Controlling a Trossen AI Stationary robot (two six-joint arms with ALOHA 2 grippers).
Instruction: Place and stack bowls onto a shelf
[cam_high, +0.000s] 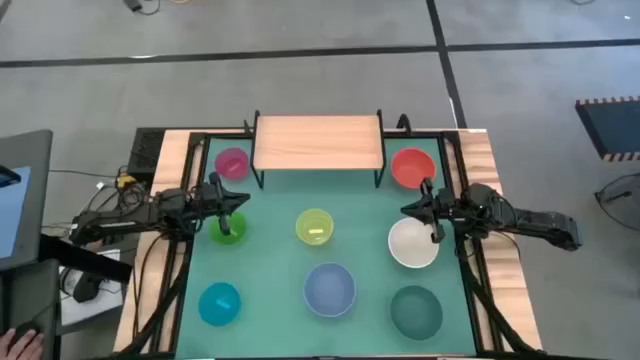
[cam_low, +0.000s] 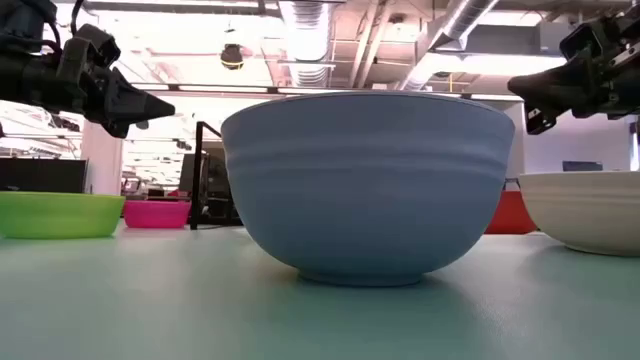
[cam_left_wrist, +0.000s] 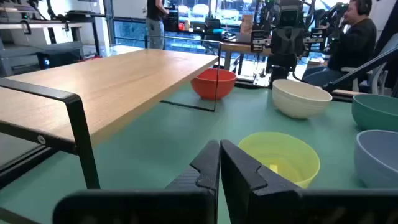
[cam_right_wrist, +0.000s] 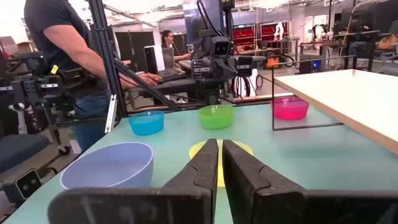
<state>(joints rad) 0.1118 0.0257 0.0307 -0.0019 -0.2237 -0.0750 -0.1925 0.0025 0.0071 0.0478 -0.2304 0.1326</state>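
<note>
Bowls (cam_high: 329, 287) and shelf (cam_high: 318, 142) bear no legible writing

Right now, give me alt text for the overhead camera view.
Eight small round plastic bowls sit on a green mat before an empty light-wood shelf. The left gripper hovers over the green bowl, the right gripper over the white bowl, jaws shut.
</note>
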